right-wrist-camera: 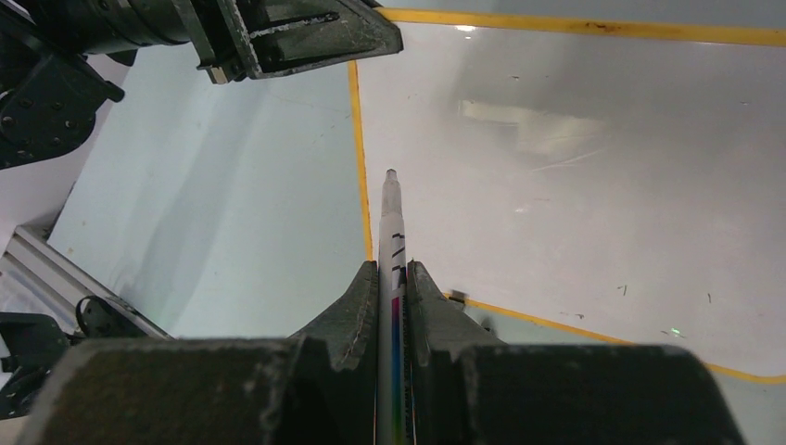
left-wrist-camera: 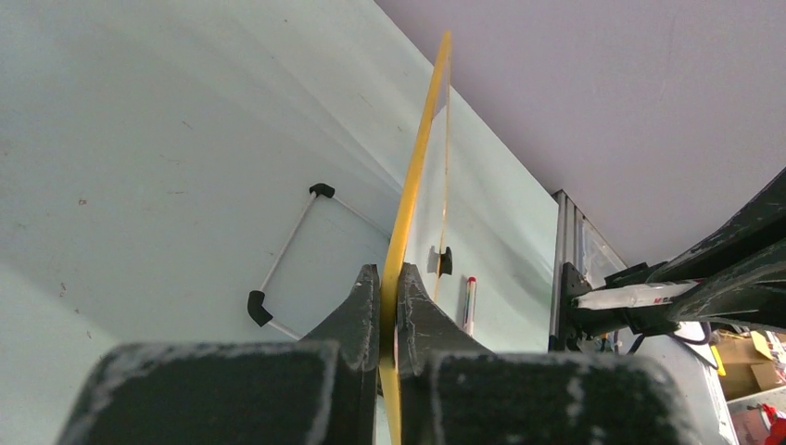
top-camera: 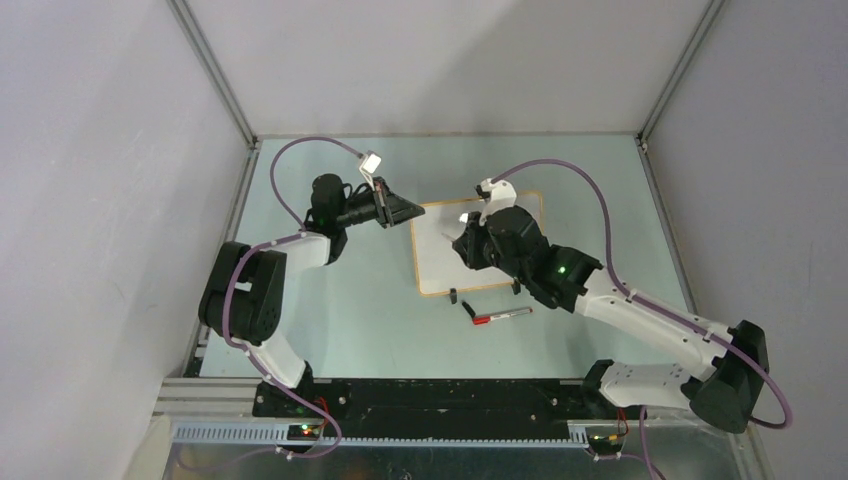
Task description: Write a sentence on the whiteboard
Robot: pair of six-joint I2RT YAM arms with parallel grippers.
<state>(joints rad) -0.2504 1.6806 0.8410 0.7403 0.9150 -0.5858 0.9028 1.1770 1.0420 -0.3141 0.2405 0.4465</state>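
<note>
— As the top view is read like a clock face, what lies around the whiteboard (top-camera: 436, 262)?

— It sits mid-way across the pale green table (top-camera: 340, 300). A loose marker (top-camera: 502, 315) with a red end lies on the table at 6 o'clock of it, just beyond the near frame edge and apart from it. Its long axis runs 9 to 3 o'clock, with the red end at 9. Two black clip feet (top-camera: 453, 295) sit on that same near edge. In the left wrist view, a thin white rod (left-wrist-camera: 290, 246) with black end pieces lies on the table beside the board.

— What obstructs the writing surface?

— The right arm crosses it from 4 o'clock and covers much of the middle and right.

— State the board's orientation.

— Its long axis runs 9 to 3 o'clock, with the 3 o'clock end slightly farther away. It is raised off the table.

— State the end effectors.

— The left gripper (top-camera: 408, 212) is clamped on the yellow frame at the board's 9 o'clock edge, near the far corner. The right gripper (right-wrist-camera: 393, 271) is clenched on the held marker (right-wrist-camera: 390, 222). The marker's tip is over the white surface, just inside that 9 o'clock frame strip, and its axis points toward the strip.
</note>
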